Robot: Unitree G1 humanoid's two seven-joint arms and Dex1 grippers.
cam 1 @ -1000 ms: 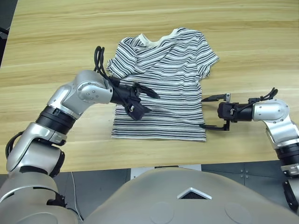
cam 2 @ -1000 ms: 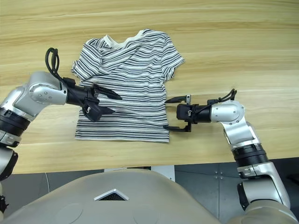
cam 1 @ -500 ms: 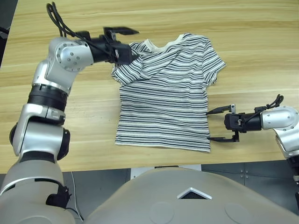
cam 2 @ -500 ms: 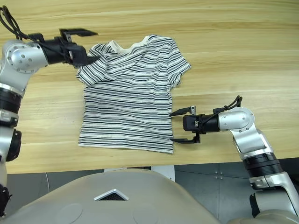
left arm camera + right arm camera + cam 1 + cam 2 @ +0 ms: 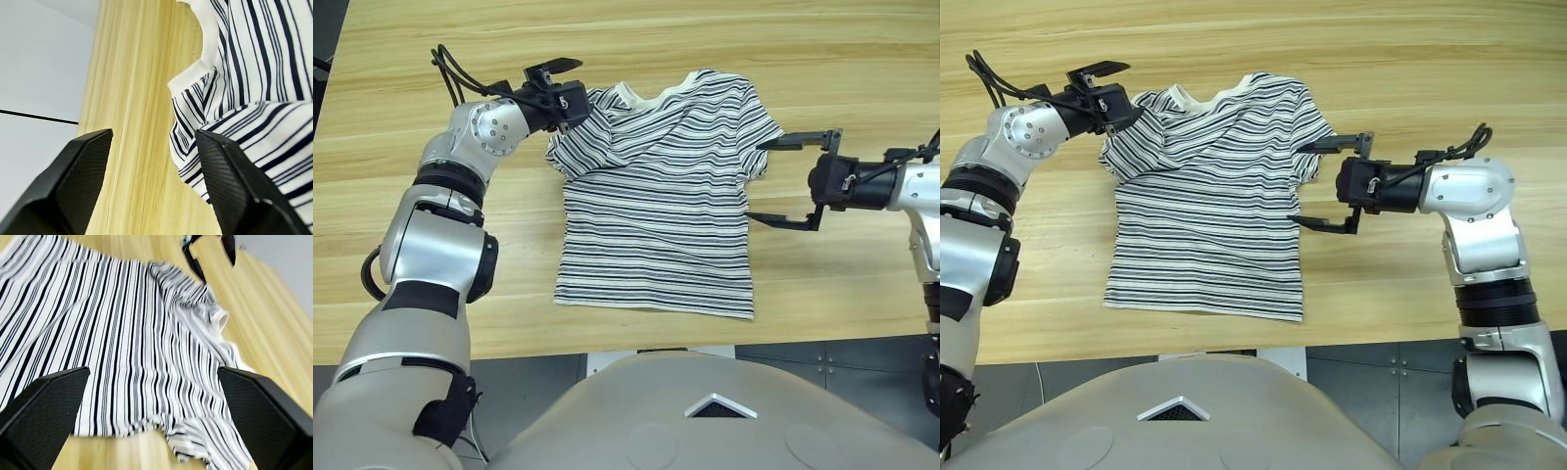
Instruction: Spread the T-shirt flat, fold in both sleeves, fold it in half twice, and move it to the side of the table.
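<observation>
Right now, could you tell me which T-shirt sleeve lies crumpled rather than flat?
The left sleeve, beside the left gripper: it is bunched over itself, while the right sleeve spreads flat.

No readable text, labels, numbers anywhere (shirt bears stripes only).

The T-shirt (image 5: 656, 206) is soft, matt knit cloth, lightly rumpled. The table (image 5: 803, 39) is pale wood, smooth, with fine straight grain and a low sheen. My left gripper (image 5: 570, 88) and right gripper (image 5: 756, 182) have matt black plastic fingers with finely cross-hatched pads (image 5: 230, 171).
</observation>
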